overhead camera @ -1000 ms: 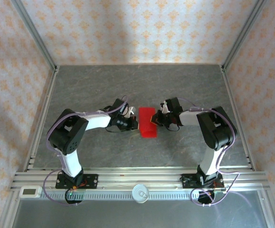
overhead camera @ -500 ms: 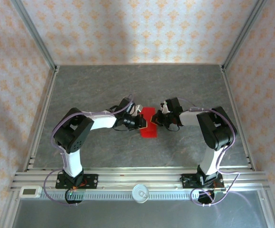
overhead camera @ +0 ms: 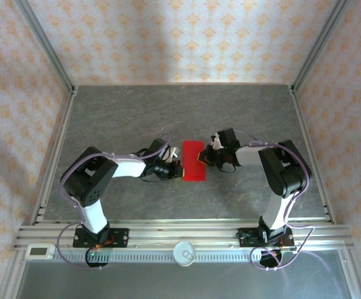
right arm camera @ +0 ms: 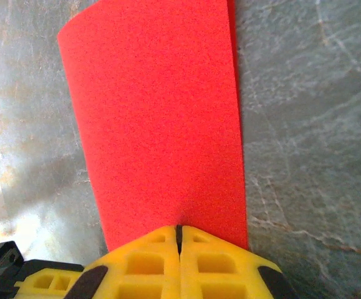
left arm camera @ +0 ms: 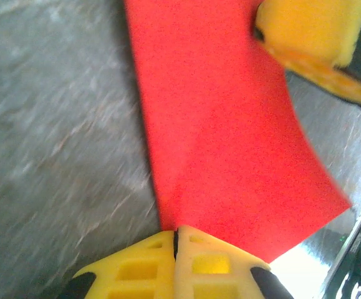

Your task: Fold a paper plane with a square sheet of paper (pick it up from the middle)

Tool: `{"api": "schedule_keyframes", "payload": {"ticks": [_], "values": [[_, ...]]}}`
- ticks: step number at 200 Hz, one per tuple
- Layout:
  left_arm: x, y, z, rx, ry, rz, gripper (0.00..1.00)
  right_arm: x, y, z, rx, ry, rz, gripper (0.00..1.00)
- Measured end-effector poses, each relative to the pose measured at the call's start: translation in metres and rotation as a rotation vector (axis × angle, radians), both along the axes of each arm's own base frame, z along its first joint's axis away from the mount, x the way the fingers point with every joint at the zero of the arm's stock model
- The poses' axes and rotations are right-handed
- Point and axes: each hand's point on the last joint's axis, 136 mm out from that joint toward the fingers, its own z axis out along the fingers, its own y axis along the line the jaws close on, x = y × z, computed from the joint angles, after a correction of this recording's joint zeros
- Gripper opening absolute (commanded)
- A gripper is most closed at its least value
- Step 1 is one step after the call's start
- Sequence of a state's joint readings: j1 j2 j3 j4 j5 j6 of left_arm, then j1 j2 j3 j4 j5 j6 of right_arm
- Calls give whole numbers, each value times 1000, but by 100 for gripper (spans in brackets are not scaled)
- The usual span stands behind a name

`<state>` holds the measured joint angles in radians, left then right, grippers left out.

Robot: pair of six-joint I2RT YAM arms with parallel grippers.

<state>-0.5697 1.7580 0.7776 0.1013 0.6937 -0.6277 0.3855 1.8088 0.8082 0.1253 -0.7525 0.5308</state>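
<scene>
The square sheet of paper [overhead camera: 191,152] is bright red and lies mid-table as a narrow folded strip, not in the shape of a paper plane. My right gripper [overhead camera: 201,157] is shut on its right edge; in the right wrist view the sheet [right arm camera: 155,112] dimples where the yellow tips [right arm camera: 179,227] pinch it. My left gripper [overhead camera: 180,169] is shut, and its tips [left arm camera: 176,233] touch the sheet's [left arm camera: 217,124] near left edge, where a faint crease starts. One of the right gripper's yellow fingers [left arm camera: 311,31] shows at the far side of the sheet.
The grey marbled table [overhead camera: 118,118] is boxed in by aluminium rails and patterned walls. A white round part [overhead camera: 184,253] and a small white device [overhead camera: 40,251] sit on the front rail, beside the arm bases.
My left gripper swung right over the sheet, then drew back to its near left edge. The right gripper and the sheet have stayed in place.
</scene>
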Motion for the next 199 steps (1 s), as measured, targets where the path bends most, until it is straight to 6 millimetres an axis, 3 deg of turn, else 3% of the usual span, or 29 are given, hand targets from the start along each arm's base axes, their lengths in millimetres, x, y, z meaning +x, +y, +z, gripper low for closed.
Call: {"api": "schedule_keyframes", "payload": {"ticks": [36, 86, 127, 165, 199], "values": [[-4, 4, 16, -2, -7, 9, 0, 0, 0, 0, 0, 0, 0, 0], [23, -19, 47, -109, -63, 45, 0, 0, 0, 0, 0, 0, 0, 0], [14, -32, 27, -102, -16, 12, 0, 0, 0, 0, 0, 0, 0, 0], [-9, -15, -2, -44, 35, 2, 0, 0, 0, 0, 0, 0, 0, 0], [-13, -8, -2, -32, -12, -15, 0, -1, 0, 0, 0, 1, 0, 0]]}}
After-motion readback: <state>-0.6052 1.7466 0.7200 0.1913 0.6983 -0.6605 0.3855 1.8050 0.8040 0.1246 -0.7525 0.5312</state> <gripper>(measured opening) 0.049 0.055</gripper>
